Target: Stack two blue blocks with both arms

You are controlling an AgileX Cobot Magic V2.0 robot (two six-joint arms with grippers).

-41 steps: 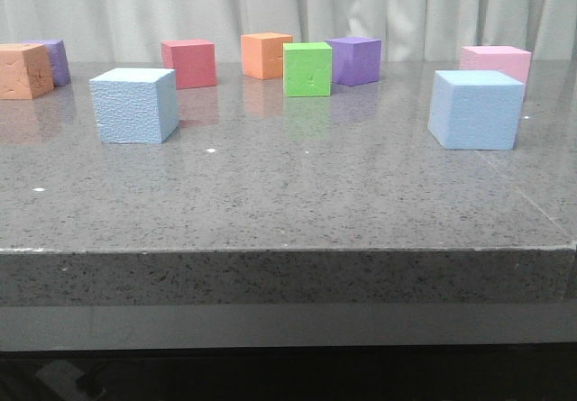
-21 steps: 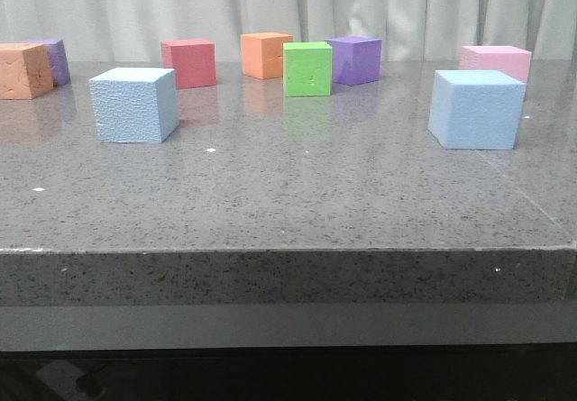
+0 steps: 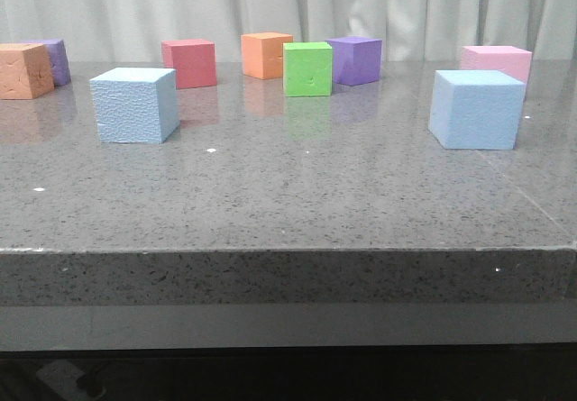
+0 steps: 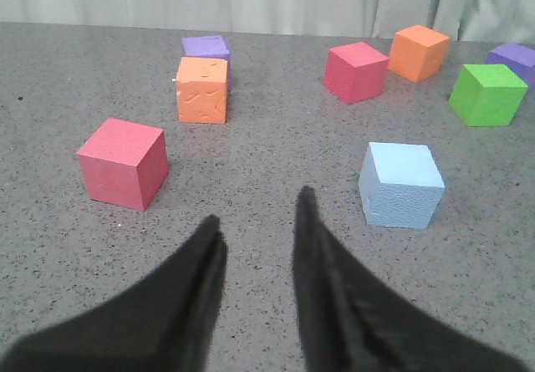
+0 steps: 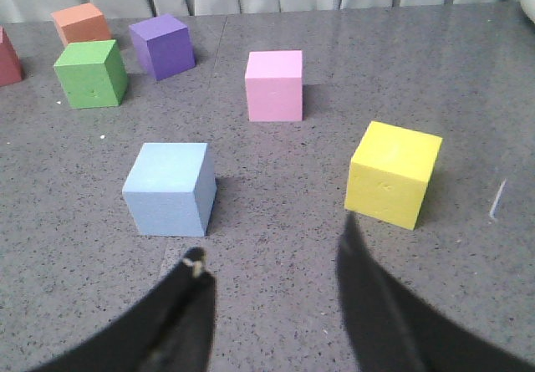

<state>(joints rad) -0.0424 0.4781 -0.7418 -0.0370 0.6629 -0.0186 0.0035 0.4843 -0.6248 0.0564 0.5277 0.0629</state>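
Blocks unstacked: left blue block point(image 3: 133, 104) and right blue block point(image 3: 475, 109) sit well apart on the table point(image 3: 288, 194). Left tool point(image 4: 257, 221) and right tool point(image 5: 272, 251) both hang spread and empty, each short of its block. Recommended: centre each tool squarely over opposite faces before closing, avoiding the yellow cube point(image 5: 393, 173).
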